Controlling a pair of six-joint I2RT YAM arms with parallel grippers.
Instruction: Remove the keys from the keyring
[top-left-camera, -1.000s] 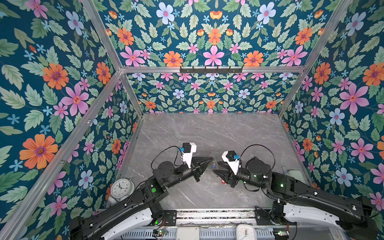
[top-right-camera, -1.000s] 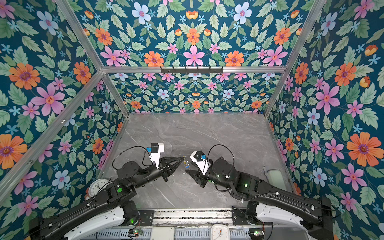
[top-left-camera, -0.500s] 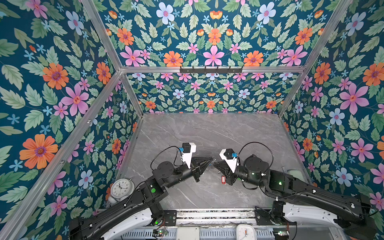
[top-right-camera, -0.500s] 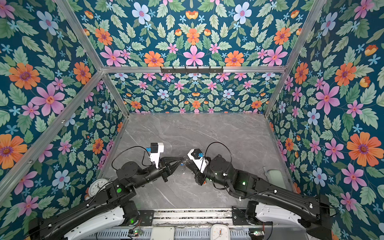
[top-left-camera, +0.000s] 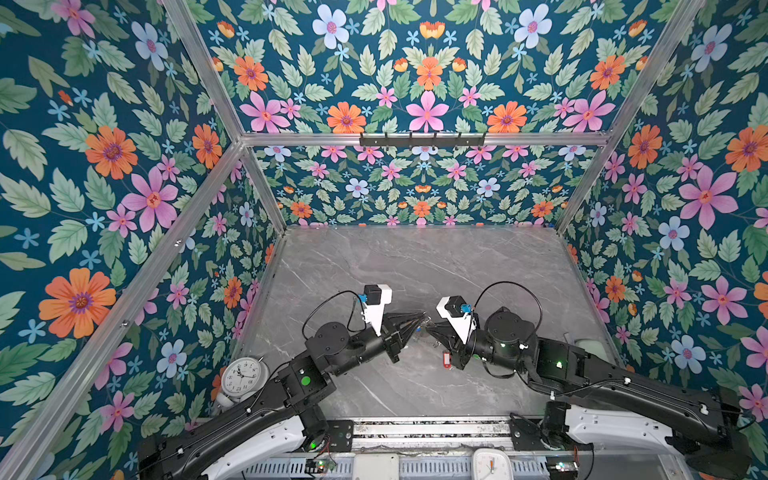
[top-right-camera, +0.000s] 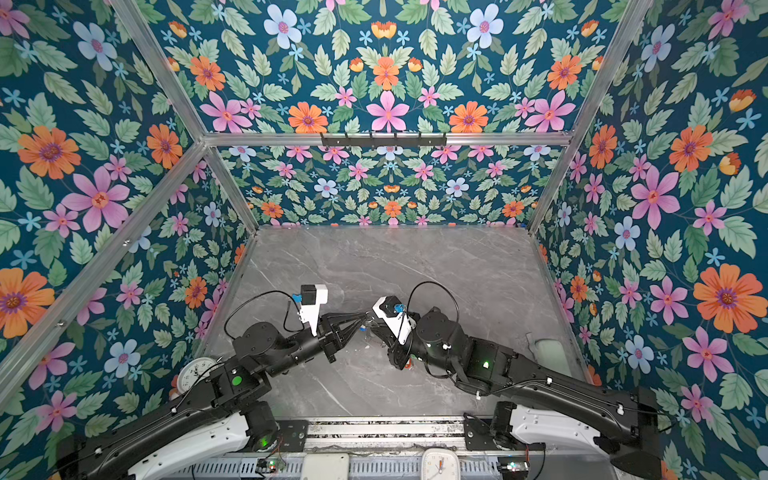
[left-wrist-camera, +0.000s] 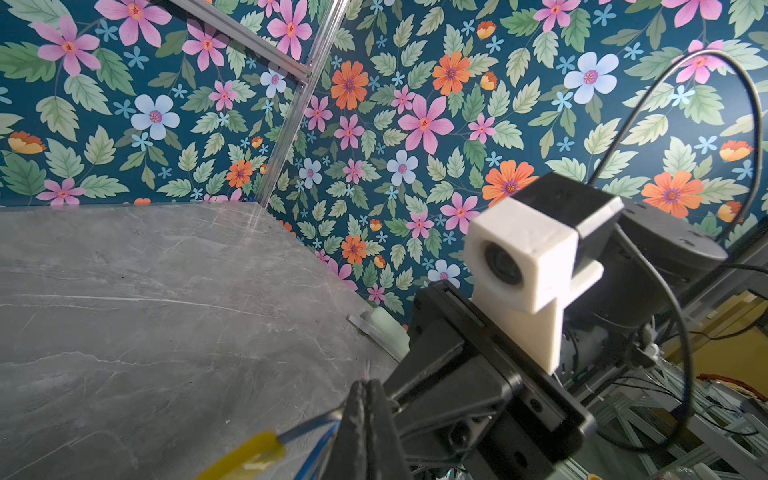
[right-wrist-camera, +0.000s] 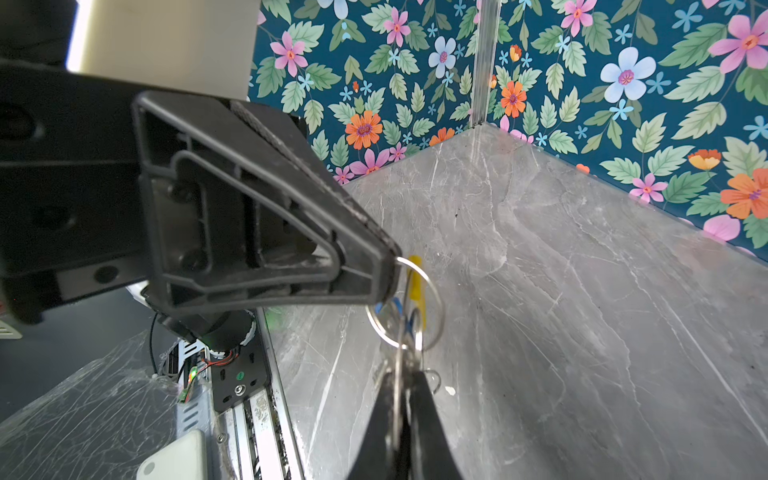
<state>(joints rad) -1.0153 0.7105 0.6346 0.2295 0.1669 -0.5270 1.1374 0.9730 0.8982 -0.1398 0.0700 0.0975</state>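
Over the near half of the grey marble-patterned tabletop (top-left-camera: 415, 266), about midway between left and right, the two arms meet tip to tip. The left gripper (top-left-camera: 420, 319) (top-right-camera: 365, 319) reaches in from the left with its black jaws clenched on the thin silver-grey wire keyring (right-wrist-camera: 439, 307). The right wrist view shows the wire pinched at the very tip of that gripper, and the hoop hangs down from there, off the table. A curved yellow plastic piece (right-wrist-camera: 415, 282) sits just beside the left gripper's tip, and blue plastic (right-wrist-camera: 395, 305) shows behind the wire. The right gripper (top-left-camera: 429, 326) (top-right-camera: 372, 327) comes in from the right and grasps a small metal piece hanging from the hoop. Its fingers (right-wrist-camera: 428, 415) are pressed together on what looks like a small silver metal key (right-wrist-camera: 398, 370). The metal is blurred, so it cannot be told for certain whether this is a key or a ring. In the left wrist view the yellow piece and blue strands lie just beside the clamped left fingertips (left-wrist-camera: 365, 392). A red plastic label tag (top-left-camera: 446, 359) shows on the near side of the right gripper's body, apart from the hoop. A round white alarm clock (top-left-camera: 243, 374) stands in the near left corner.
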